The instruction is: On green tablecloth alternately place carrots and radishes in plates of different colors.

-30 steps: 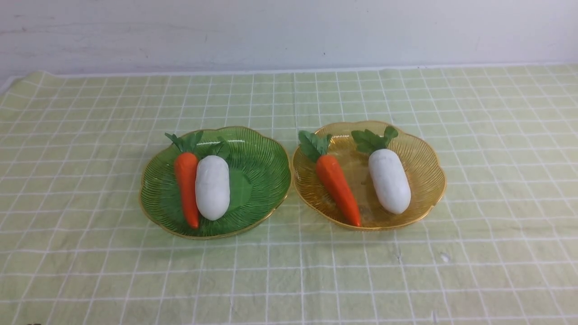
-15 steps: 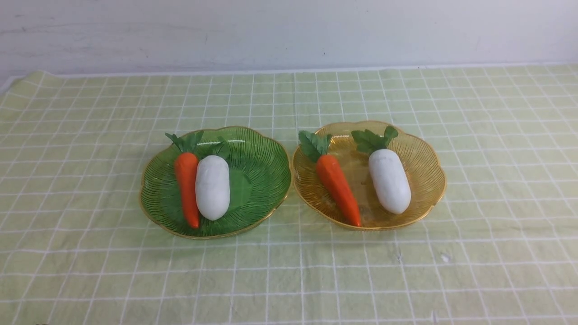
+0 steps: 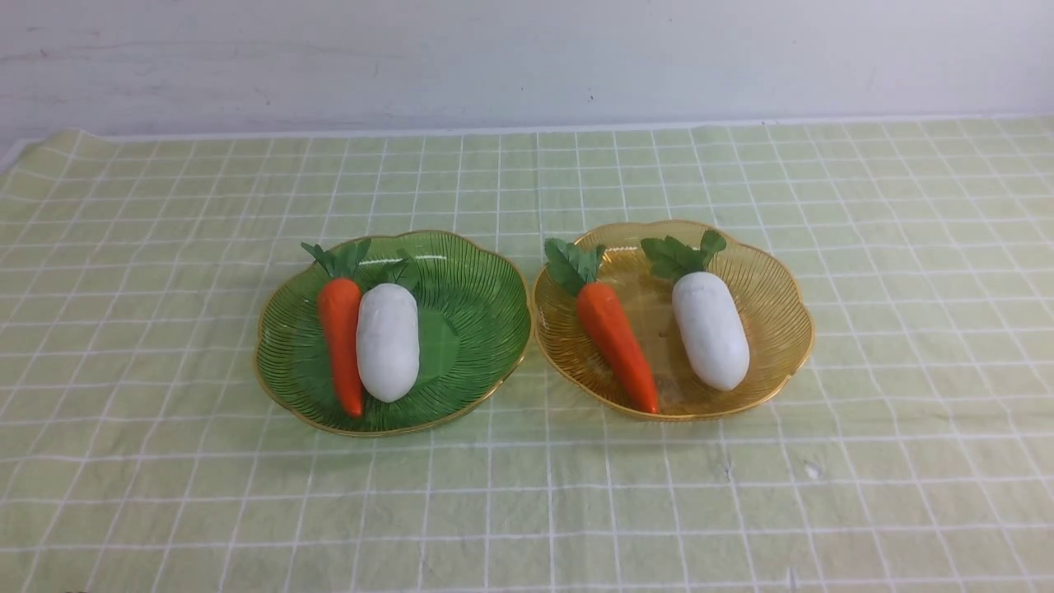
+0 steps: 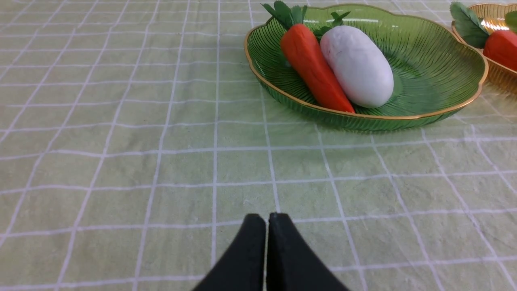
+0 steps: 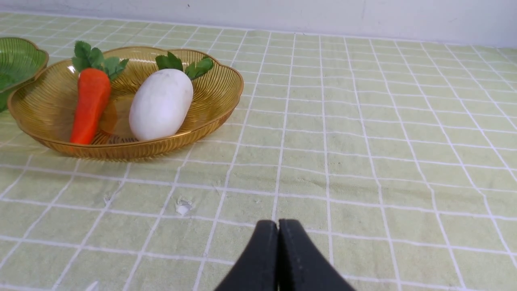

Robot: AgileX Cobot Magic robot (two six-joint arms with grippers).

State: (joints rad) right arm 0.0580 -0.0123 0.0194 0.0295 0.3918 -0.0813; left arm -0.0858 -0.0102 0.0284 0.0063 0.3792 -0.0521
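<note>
My left hand (image 4: 267, 220) and right hand (image 5: 278, 226) were fully closed, empty, both held well back from the green plate (image 3: 486, 329) and amber plate (image 3: 774, 288).

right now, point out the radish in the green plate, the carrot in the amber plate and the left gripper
radish in the green plate (image 3: 388, 343), front view, middle of its white body
carrot in the amber plate (image 3: 614, 340), front view, mid orange body
left gripper (image 4: 267, 220), left wrist view, between the closed fingertips

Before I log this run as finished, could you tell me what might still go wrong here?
1. The green plate and amber plate nearly touch; nudging one could shift the other.
2. The amber plate's carrot points its tip at the near rim, so a bump might roll it out.
</note>
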